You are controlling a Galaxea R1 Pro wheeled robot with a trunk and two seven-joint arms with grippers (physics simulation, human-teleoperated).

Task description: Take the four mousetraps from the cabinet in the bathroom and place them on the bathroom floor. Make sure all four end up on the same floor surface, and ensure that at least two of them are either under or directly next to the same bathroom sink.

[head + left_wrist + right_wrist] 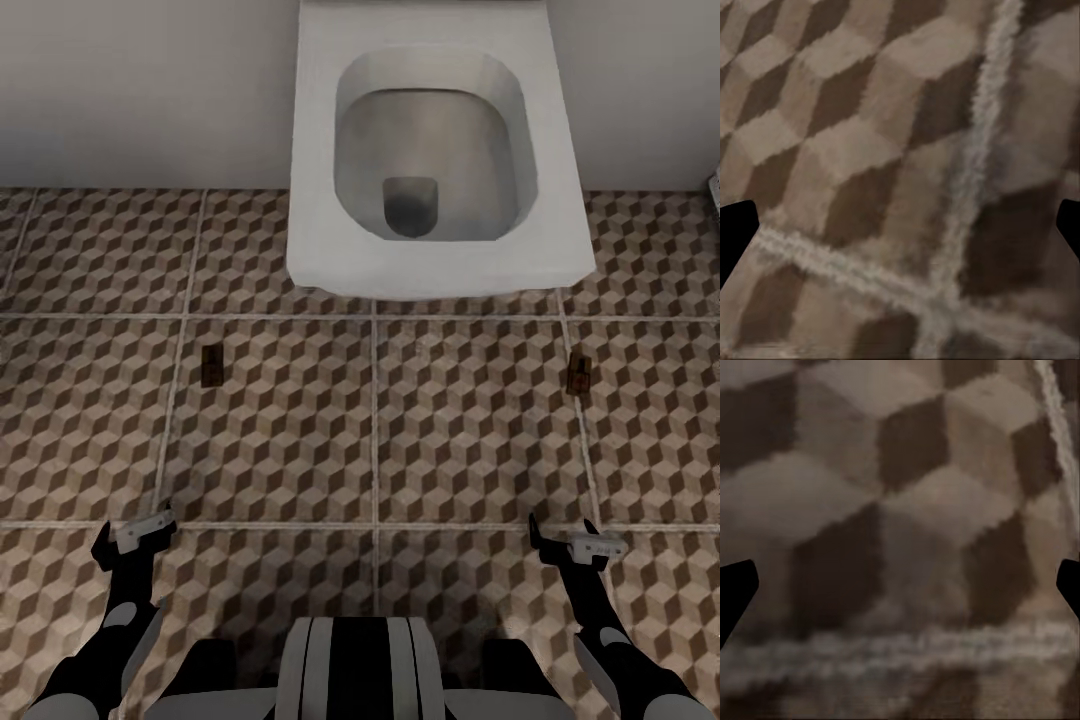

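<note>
Head view first: left hand (135, 537) low at the near edge of the picture, released, with nothing between the jaws; right hand (566, 538) the same on the other side, spread and empty. Confirmed in the left wrist view, where dark fingertips (735, 234) sit at the far edges with only patterned tile and a grout crossing between them. Same story in the right wrist view, fingertips (736, 589) wide apart over bare tile.

Further out, on the bathroom floor (400, 440): one of the mousetraps (211, 366) lying flat ahead of the left hand, well apart from it, and a second (578, 374) ahead of the right hand, on or just beside a grout line. Both on the same cube-patterned tiling.

Beyond them, against the wall, a white fixture (320, 230) with a deep bowl and a dark outlet, no tap to be seen. Probably the toilet rather than the sink, judging by the shape; one trap off each front corner of it.

Judged progress: about halfway, two of four traps set down. Left to do: fetching the other two from the cabinet, and, if this fixture is indeed the toilet, getting at least two traps under or right next to the sink
</note>
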